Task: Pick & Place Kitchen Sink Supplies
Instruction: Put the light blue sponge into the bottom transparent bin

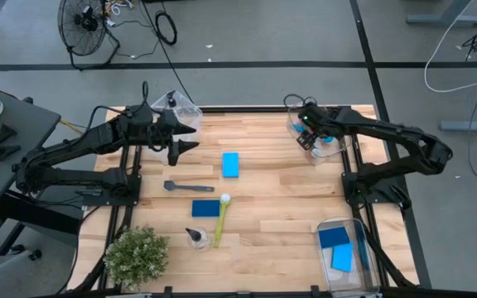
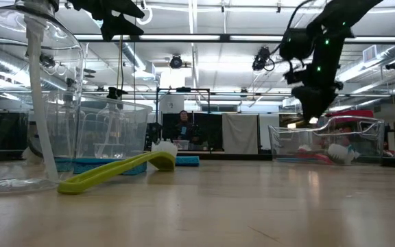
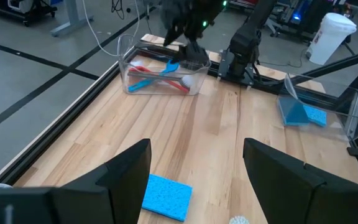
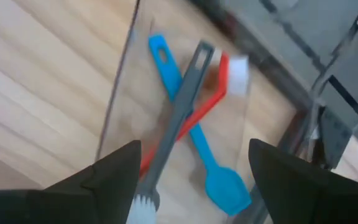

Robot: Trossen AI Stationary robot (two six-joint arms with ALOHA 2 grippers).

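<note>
The right gripper [image 1: 309,139] hung with jaws spread and empty over the clear bin [image 4: 129,74] at the table's two o'clock corner, where a grey brush [image 4: 179,112] lay across blue and red ones; this looked like a drop just finishing. The left gripper [image 1: 176,142], jaws spread too, hovered near eleven o'clock. Next, I judged, an arm should descend onto the blue sponge [image 1: 230,164] at centre or the dark brush [image 1: 187,187] toward eight o'clock of it.
</note>
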